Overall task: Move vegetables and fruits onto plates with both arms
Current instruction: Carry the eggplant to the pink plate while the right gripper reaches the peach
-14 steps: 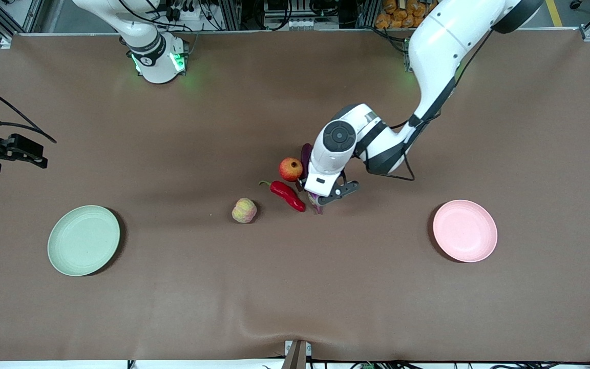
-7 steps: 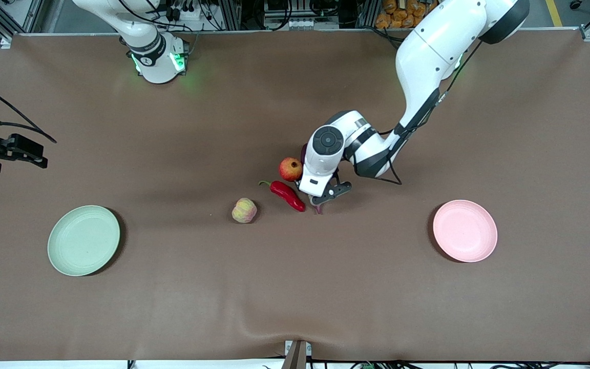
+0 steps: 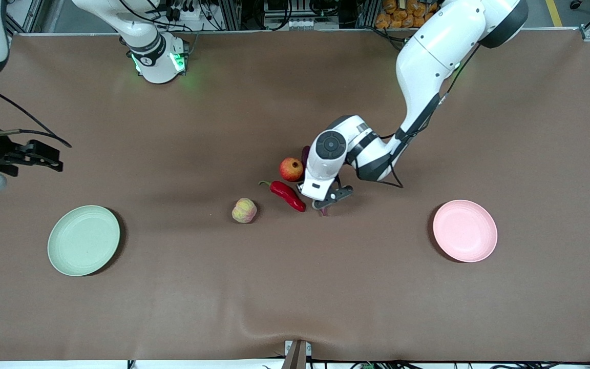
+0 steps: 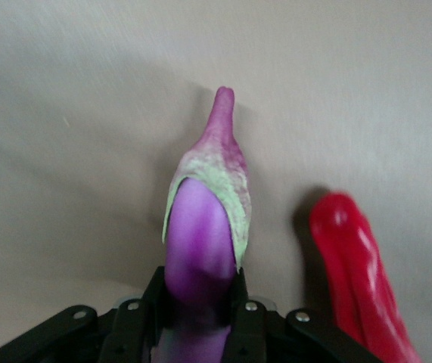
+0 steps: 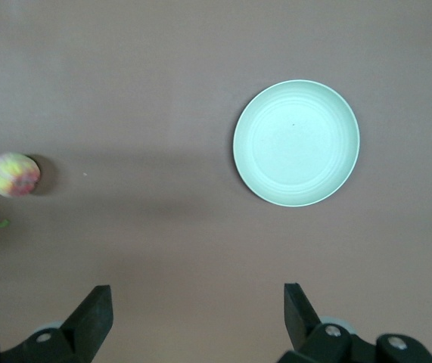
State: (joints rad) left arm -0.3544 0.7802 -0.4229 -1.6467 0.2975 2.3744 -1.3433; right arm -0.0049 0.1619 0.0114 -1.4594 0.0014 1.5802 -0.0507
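The eggplant [image 4: 204, 227] lies on the brown table [image 3: 295, 287] near the middle. The left gripper [image 3: 321, 201] is down on it, and its 2 fingers [image 4: 141, 314] are closed tight on both sides of the purple body. The green cap and pointy stem stick out past the fingers. In the front view only the 2 ends [image 3: 305, 152] of the eggplant peek out from under the left arm [image 3: 428, 56].

The chili [image 3: 288, 195] lies just beside the eggplant, toward the right arm's end of the table. The red fruit [image 3: 291, 169] sits close to the chili, farther from the front camera, touching or almost touching the eggplant. The pale fruit [image 3: 244, 210] sits alone, a bit more toward the right arm's end.

The pink plate [image 3: 465, 230] is toward the left arm's end of the table. The green plate [image 3: 84, 240] is toward the right arm's end. Both plates have nothing on them.

The right gripper [image 3: 44, 155] hangs in the air over the table near the green plate [image 5: 296, 143]. Its fingers [image 5: 94, 314] are spread wide and hold nothing.
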